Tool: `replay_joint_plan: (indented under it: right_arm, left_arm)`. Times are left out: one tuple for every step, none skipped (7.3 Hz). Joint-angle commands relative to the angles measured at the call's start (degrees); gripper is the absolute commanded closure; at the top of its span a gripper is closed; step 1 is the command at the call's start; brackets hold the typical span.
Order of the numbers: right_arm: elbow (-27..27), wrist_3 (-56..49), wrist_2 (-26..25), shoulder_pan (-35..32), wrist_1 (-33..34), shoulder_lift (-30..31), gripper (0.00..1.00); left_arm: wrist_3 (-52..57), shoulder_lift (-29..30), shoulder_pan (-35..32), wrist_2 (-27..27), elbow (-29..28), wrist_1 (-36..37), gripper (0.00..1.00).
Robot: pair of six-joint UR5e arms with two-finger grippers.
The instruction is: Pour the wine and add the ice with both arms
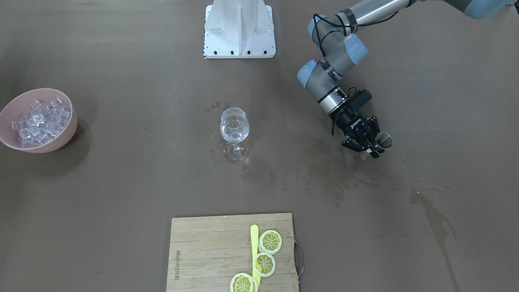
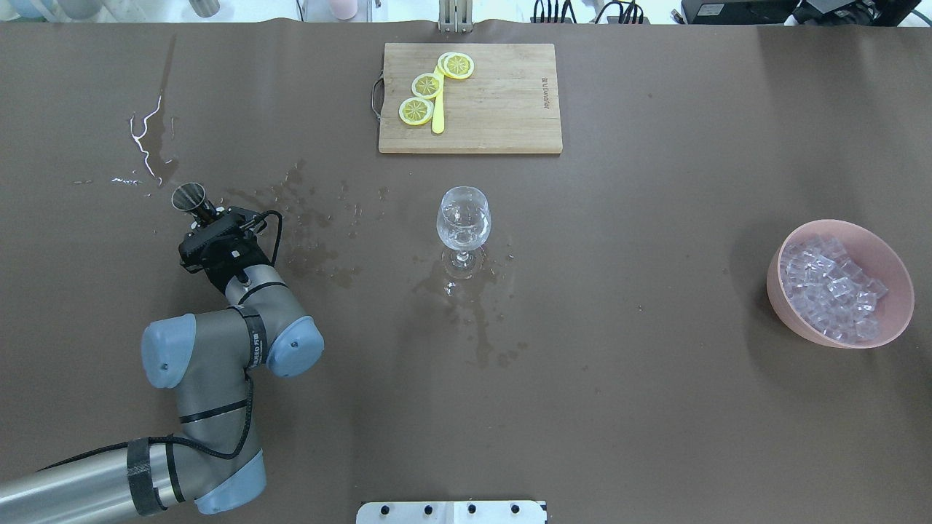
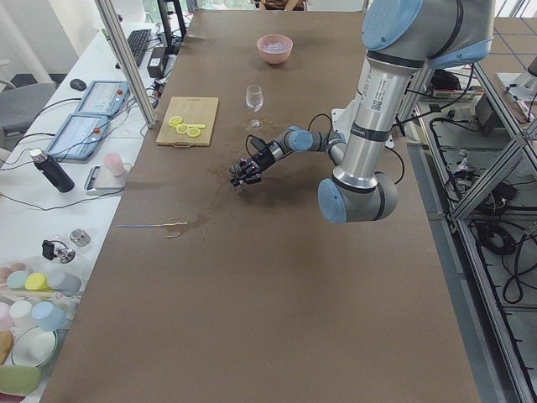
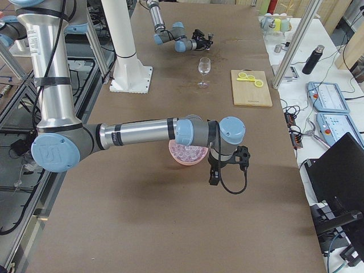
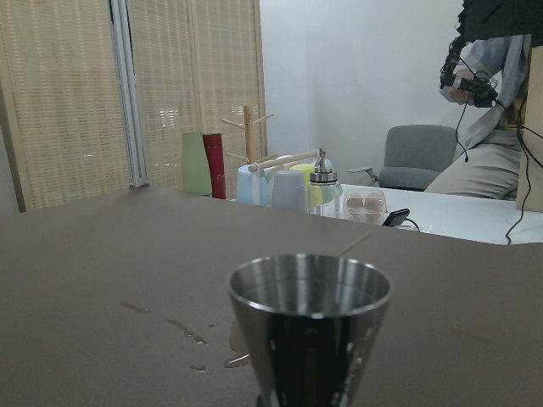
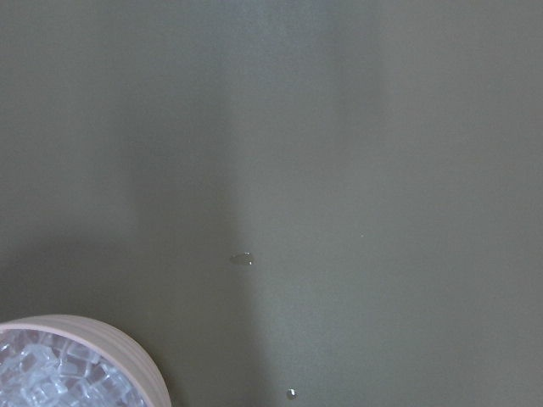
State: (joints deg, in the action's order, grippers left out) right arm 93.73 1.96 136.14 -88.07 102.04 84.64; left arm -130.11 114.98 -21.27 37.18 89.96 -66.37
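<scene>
Steel fills my left gripper [image 1: 368, 149]: its 2 fingers are closed on the lower body of a small steel cup [image 1: 384, 140], mirror-bright and flaring to an open round mouth, held upright. I cannot tell whether its base touches the table [image 1: 121, 194]. The wine [image 1: 234, 132] is a faint, nearly colourless measure in the wine glass [image 2: 463, 225], which stands upright at mid-table, well apart from the cup. Between the 2 lies bare brown cover mottled with wet patches [image 2: 306, 218], and more wet streaks run toward the table's left end. The ice [image 2: 830, 284] is a heap of small glassy cubes with whitish glints, piled in a pink bowl [image 2: 823, 331] far off on my right side. My right gripper [image 4: 214, 177] hangs pointing down just beside that bowl; its fingers are wide open. A wooden board [image 1: 211, 251] with 3 lemon slices [image 1: 270, 241] sits at the table's edge opposite my base, with open cover between it and the glass.
</scene>
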Motion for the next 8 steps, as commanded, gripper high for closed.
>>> replay_joint_plan:
  right_arm:
    - [0.1,0.1,0.1,0.0,0.0,0.0,0.0]
    - [0.1,0.0,0.2,0.0,0.0,0.0,0.0]
    - [0.1,0.0,0.1,0.0,0.0,0.0,0.0]
    - [0.1,0.0,0.1,0.0,0.0,0.0,0.0]
    - [0.1,0.0,0.2,0.0,0.0,0.1,0.0]
    - [0.1,0.0,0.2,0.0,0.0,0.1,0.0]
    - [0.1,0.0,0.2,0.0,0.0,0.1,0.0]
    - [0.1,0.0,0.2,0.0,0.0,0.1,0.0]
  left_arm:
    - [-0.1,0.2,0.1,-0.1,-0.8,0.1,1.0]
    - [-0.1,0.2,0.1,0.0,-0.8,0.1,1.0]
    - [-0.1,0.2,0.1,0.0,-0.8,0.1,1.0]
    - [-0.1,0.2,0.1,0.0,-0.8,1.1,0.75]
    - [-0.1,0.3,0.2,0.1,-0.8,2.1,0.64]
    - [-0.1,0.3,0.1,0.1,-0.7,2.2,0.6]
    - [-0.1,0.3,0.1,0.2,-0.7,2.1,0.58]
    - [-0.1,0.6,0.1,0.3,-0.5,2.1,0.57]
